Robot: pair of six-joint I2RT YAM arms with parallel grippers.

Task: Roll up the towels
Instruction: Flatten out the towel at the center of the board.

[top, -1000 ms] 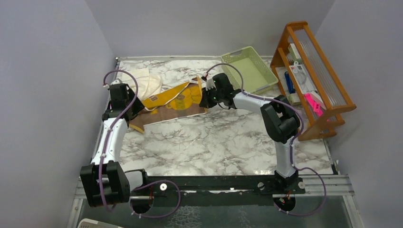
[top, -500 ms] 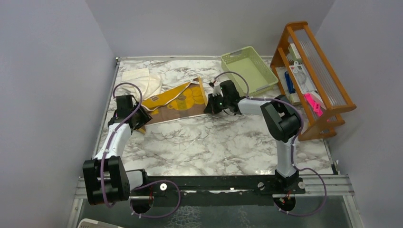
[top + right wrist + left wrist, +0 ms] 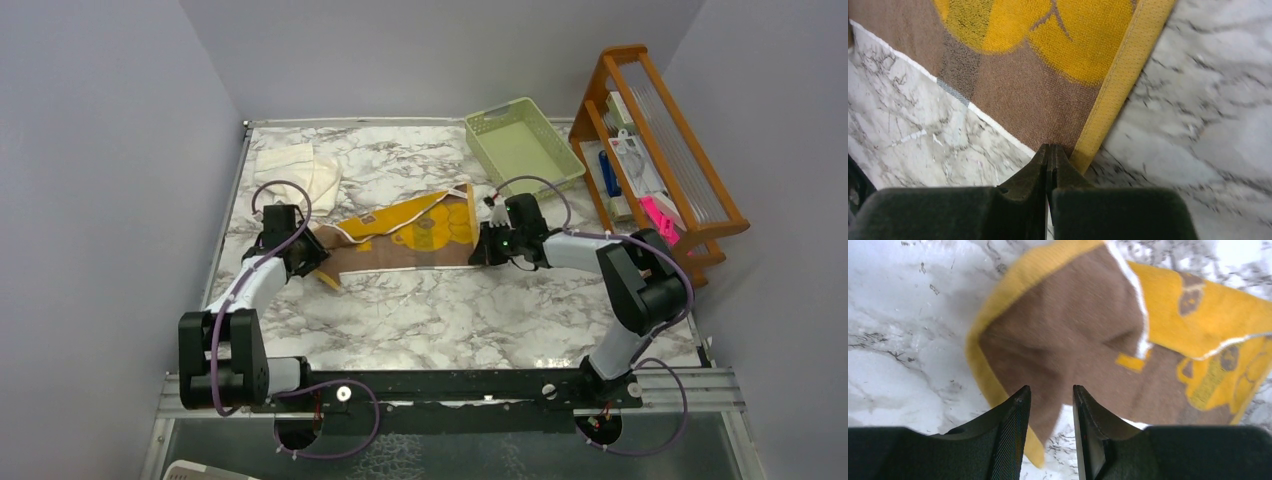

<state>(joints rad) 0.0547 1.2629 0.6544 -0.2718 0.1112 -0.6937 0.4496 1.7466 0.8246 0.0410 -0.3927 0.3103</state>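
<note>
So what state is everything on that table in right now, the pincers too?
yellow-and-brown towel: unrolled, stretched out on the table, one flap folded over.
cream towel: loosely folded at the far left, untouched.
green basket: upright, empty.
wooden rack: upright, holding small items.
left pincer: jaws apart around the towel's left corner; grip unclear.
right pincer: shut on the towel's right edge.

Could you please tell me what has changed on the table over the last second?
The mustard-and-brown towel slid toward the near edge and rightward, dragged by the right gripper, whose jaws are shut on its right corner. The left gripper followed at the left end, with that corner between its jaws; a firm hold is not clear. The cream towel and green basket stayed put.
</note>
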